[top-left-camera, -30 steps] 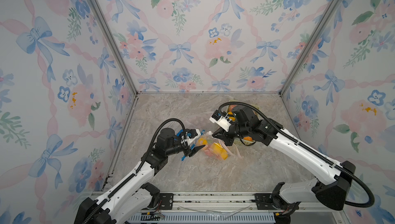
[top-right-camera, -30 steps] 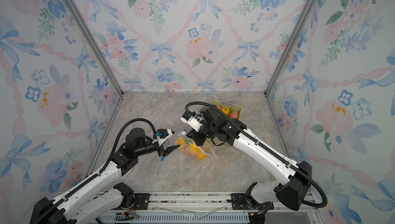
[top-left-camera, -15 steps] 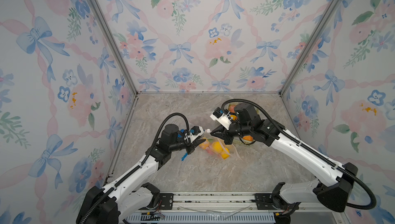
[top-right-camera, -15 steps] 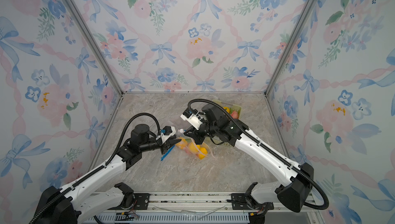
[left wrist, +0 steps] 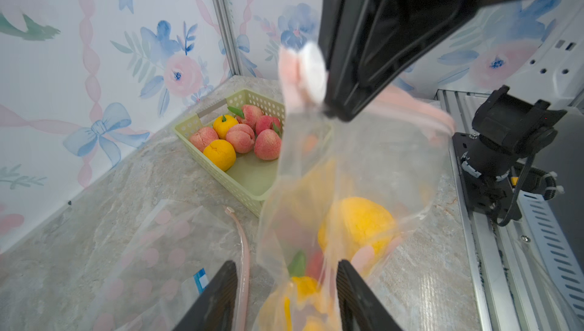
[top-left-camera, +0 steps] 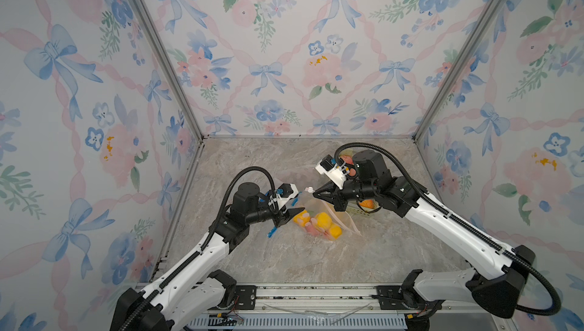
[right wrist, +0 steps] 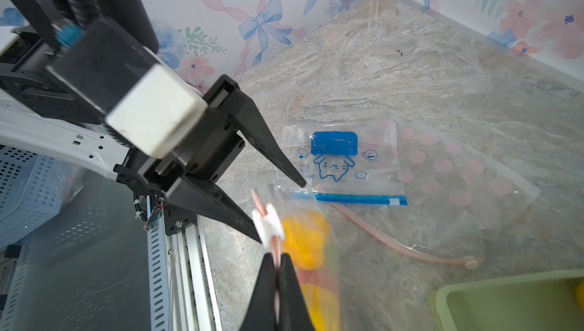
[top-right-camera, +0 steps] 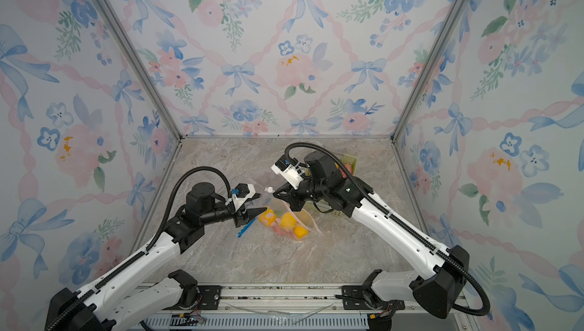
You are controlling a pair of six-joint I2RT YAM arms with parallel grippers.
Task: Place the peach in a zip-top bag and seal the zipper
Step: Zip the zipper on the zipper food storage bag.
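- Right gripper (right wrist: pixel 278 258): the jaws are pressing together on the pink zipper strip (right wrist: pixel 258 203) of a clear zip-top bag (left wrist: pixel 363 155). They are gripping just beside the white slider (right wrist: pixel 268 223).
- Left gripper (left wrist: pixel 286 264): the jaws are standing apart and gripping nothing. Its black fingers (left wrist: pixel 218 297) are flanking the lower part of the bag. In the right wrist view, one fingertip is reaching close to the slider.
- Zip-top bag: it is hanging by its upper edge from the right gripper, just beside the basket (left wrist: pixel 227 181), on the basket's side toward the left arm. Its body is sagging toward the marble tabletop (top-left-camera: pixel 252 155).
- Contents: yellow fruit (top-left-camera: pixel 322 220) is showing through the film. A pink-red fruit (left wrist: pixel 316 264) with a green leaf is lying among it, too blurred to name with certainty.
- Whether the bag's mouth is sealed cannot be told.
- Basket: this pale green perforated tray is holding peaches (left wrist: pixel 267 144) and two oranges (left wrist: pixel 220 154).
- Dotted bag (right wrist: pixel 458 181): this empty pink-spotted bag is lying flat on the tabletop near the basket's corner.
- Cat-printed bag (right wrist: pixel 335 159): this empty bag with a blue zipper is lying just beside the dotted bag, farther from the basket.
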